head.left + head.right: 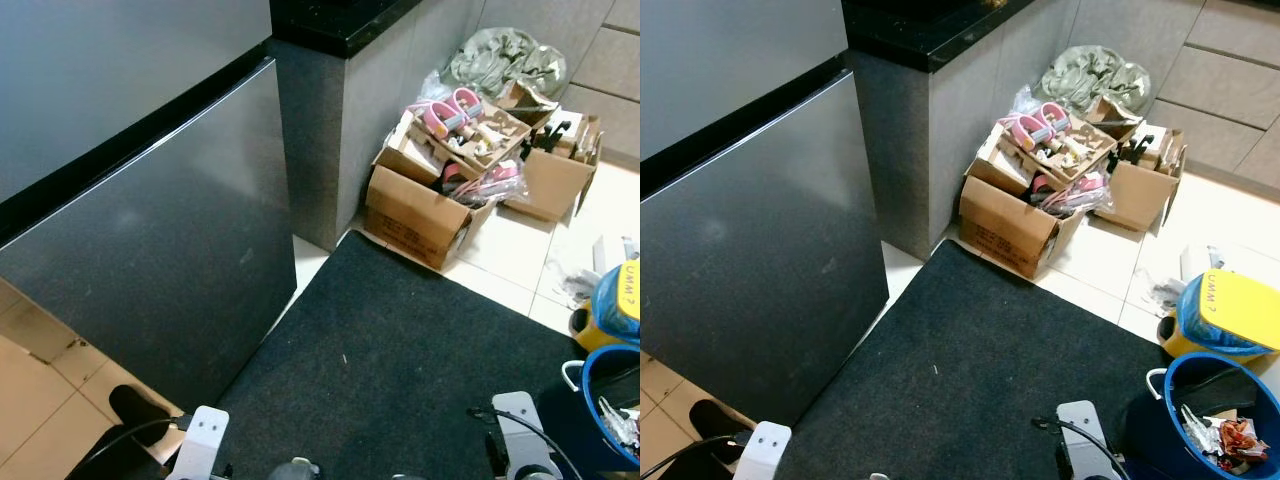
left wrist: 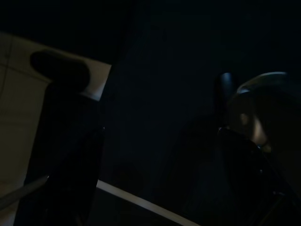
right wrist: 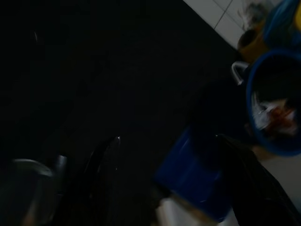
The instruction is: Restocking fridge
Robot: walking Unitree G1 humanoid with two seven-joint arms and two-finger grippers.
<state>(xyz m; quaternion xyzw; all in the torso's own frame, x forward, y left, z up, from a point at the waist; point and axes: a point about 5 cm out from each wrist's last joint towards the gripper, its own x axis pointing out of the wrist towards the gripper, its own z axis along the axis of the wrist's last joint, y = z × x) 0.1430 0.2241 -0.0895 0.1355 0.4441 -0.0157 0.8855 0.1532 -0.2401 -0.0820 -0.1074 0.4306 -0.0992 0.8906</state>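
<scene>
We are only at the start of the job. The fridge [image 1: 150, 250] has its doors shut, and we hold no food yet. So almost all is left, we think: get the things, open a door, put them in.

Both our arms hang low by our sides. Our left arm [image 1: 203, 440] and our right arm [image 1: 1080, 440] peek in at the near edge of the head views. The wrist views are very dark. In the left wrist view we make out two dark fingers [image 2: 66, 155] of the left claw, set wide apart. In the right wrist view it is the same for the right claw: two dark fingers show, set apart.

Under both claws lies a black mat [image 1: 400, 370] on the tile floor. Just beside the right claw, on its outer side, stands a blue bucket [image 1: 1220, 410] with scraps in it. A bit past that sits a blue tub with a yellow lid [image 1: 1230, 310].

The fridge stands ahead of the left claw, close to it, with a dark shoe [image 1: 140, 405] by its foot. Past the fridge is a grey block with a black surface [image 1: 930, 40] on top. Far ahead of the right claw sit open cardboard boxes [image 1: 420, 210] full of pink things, and a green bag [image 1: 505, 55] behind them.
</scene>
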